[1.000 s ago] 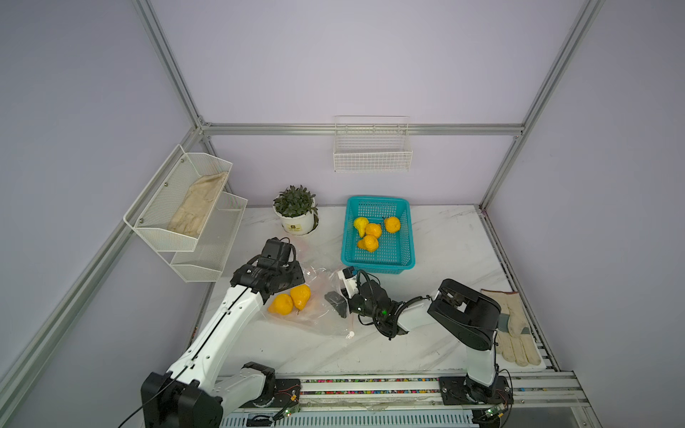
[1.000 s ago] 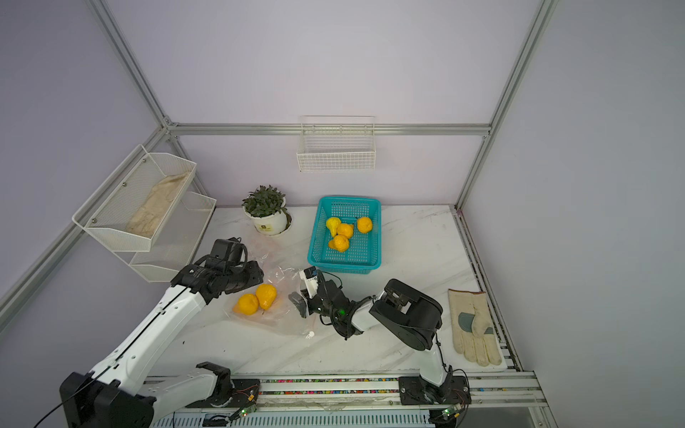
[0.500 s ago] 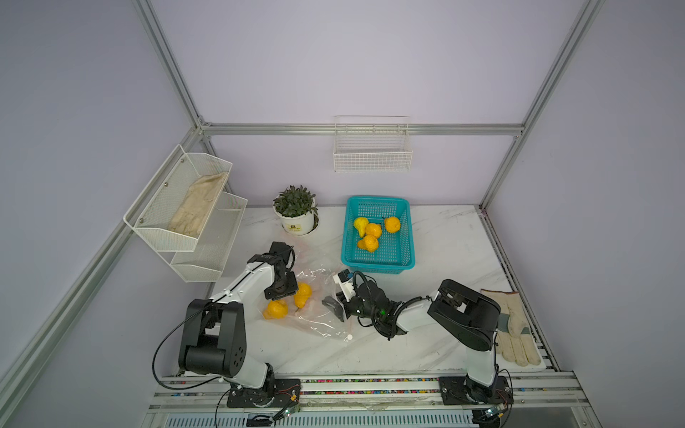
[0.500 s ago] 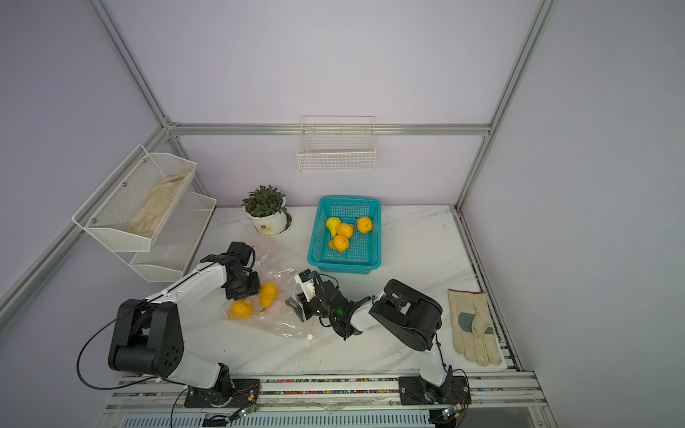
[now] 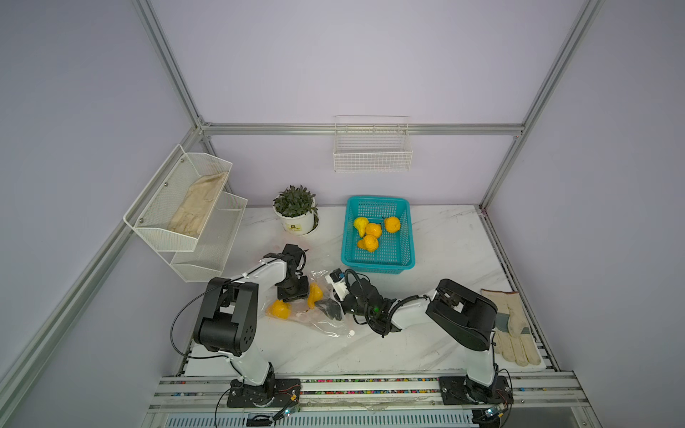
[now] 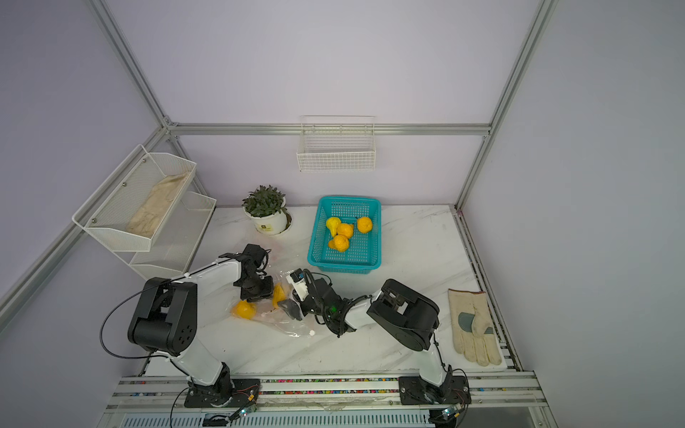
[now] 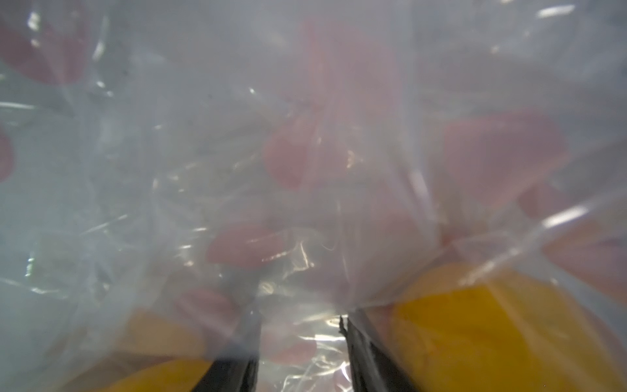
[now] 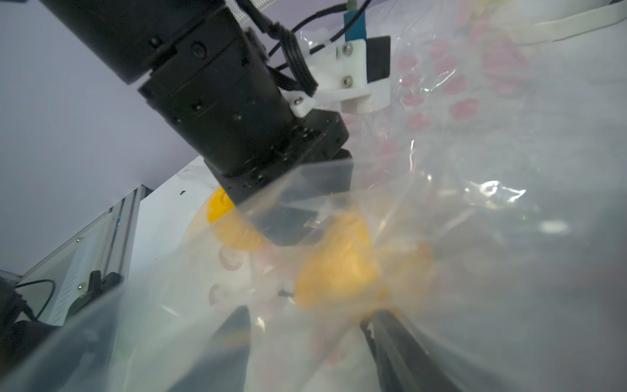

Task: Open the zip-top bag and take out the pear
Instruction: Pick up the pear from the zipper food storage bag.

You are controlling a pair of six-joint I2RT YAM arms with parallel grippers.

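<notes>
The pear (image 5: pixel 315 294) is lying inside the zip-top bag (image 5: pixel 322 322), near the middle of the table (image 5: pixel 444 241), a bit toward its front edge. The bag's film is blurring the pear in both wrist views, so its shape is hard to make out there. I cannot tell if the zip is open. A second yellow fruit (image 5: pixel 280 309) is sitting in the bag near the pear. The left gripper (image 5: pixel 293 293) is pressing down on the bag between the two, its fingers (image 7: pixel 237 359) standing apart with only film between them. The right gripper (image 5: pixel 331 309) is lying low just beside the pear, spread wide and gripping nothing. A second ago the left arm was stretching out long; now it is folding up with its elbow high. Toward the back edge a blue basket (image 5: pixel 378 266) is holding four more fruits, with a potted plant (image 5: pixel 296 202) beside it. A glove (image 5: pixel 515 333) is lying at the right edge
</notes>
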